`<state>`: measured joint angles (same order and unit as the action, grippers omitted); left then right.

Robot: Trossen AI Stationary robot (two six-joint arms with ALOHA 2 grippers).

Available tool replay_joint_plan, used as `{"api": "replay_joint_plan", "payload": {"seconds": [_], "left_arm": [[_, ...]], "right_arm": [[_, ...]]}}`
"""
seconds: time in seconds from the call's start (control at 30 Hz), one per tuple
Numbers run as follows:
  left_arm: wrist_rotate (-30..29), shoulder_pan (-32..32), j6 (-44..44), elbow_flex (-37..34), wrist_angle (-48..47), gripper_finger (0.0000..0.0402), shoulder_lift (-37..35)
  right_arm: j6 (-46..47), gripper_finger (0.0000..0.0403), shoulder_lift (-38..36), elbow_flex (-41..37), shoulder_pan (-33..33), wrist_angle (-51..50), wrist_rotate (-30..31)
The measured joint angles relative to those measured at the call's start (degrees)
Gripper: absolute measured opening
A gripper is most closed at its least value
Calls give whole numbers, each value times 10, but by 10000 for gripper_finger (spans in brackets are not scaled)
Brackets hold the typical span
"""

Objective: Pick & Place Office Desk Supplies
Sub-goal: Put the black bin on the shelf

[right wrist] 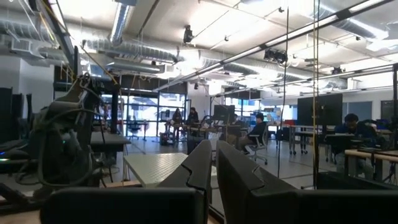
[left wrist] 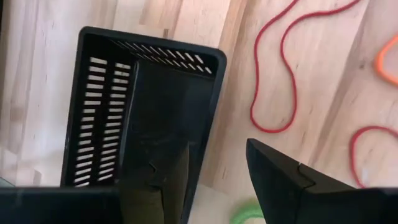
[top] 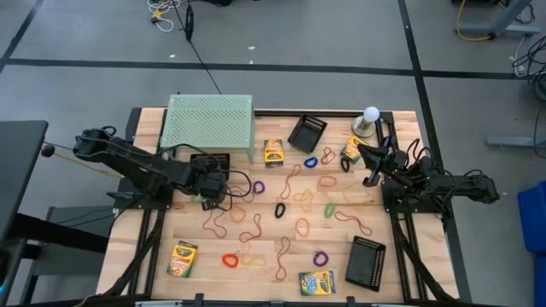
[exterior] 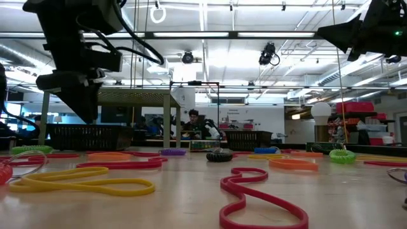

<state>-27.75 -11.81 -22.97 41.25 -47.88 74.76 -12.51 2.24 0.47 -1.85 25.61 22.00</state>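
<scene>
- Where the left gripper (left wrist: pixel 217 180) hangs over the left side of the table (top: pixel 256 281), its fingers (left wrist: pixel 280 180) are seen apart, with nothing held between them.
- One finger is placed inside a black mesh tray (left wrist: pixel 106 118); the other is outside it, so the tray's side wall stands between the two fingers.
- A red band (left wrist: pixel 273 81) is laid on the wood just beyond the outer finger, apart from it.
- The right gripper (right wrist: pixel 212 168) is raised above the table's right side, pointed level into the room; its fingers are together and empty.
- Other bands (top: pixel 279 209) are scattered mid-table, well apart from both sets of fingers, as are two more trays (top: pixel 307 133) and crayon boxes (top: pixel 183 258).
- Printing is seen on the yellow-and-green boxes, but no word can be read.
</scene>
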Motion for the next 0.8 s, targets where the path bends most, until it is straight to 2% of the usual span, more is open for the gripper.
{"api": "replay_joint_plan", "payload": {"seconds": [0.23,0.4,0.6,0.8], "left_arm": [[9,31,20,-28,13,154,0],[25,32,12,-29,20,105,0],[54,28,-4,13,13,15,0],[88,28,-39,88,-28,6,0]], "right_arm": [[-2,34,0,0,0,7,-2],[-7,34,0,0,0,8,-2],[-15,34,0,0,0,9,-4],[-16,34,0,0,0,18,-4]]}}
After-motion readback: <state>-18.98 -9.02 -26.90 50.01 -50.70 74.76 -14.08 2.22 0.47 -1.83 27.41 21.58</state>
